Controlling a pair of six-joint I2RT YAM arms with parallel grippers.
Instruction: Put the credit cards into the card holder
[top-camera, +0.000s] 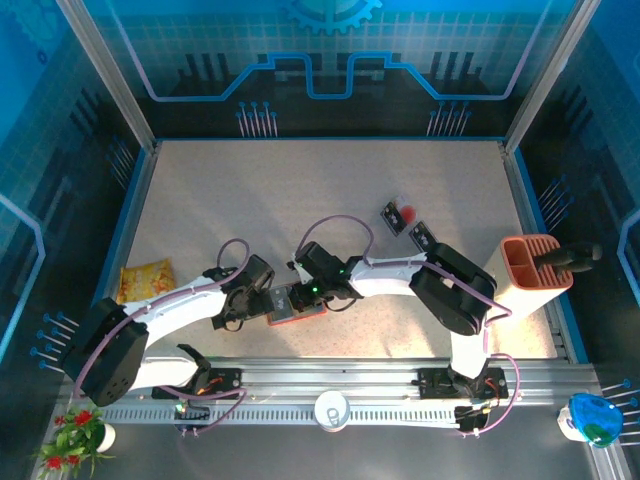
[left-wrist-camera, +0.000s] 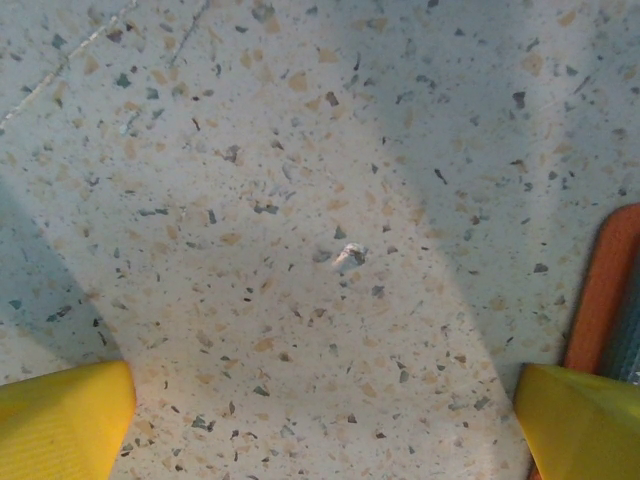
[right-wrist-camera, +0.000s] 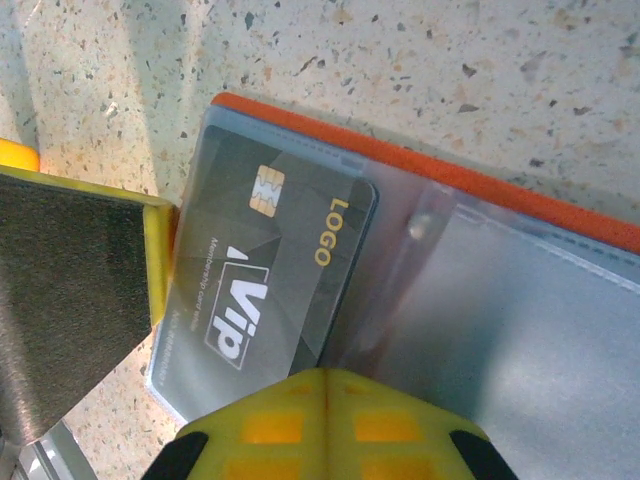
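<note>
Right wrist view: dark card (right-wrist-camera: 270, 270) in card holder (right-wrist-camera: 520, 320), corner hidden by right pincer (right-wrist-camera: 240, 330), grip unclear; left pincer (left-wrist-camera: 320, 420) apart

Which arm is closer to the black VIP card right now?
Right. The right fingers sit at the card in the open wallet; the left fingers are beside the wallet, over bare table.
</note>
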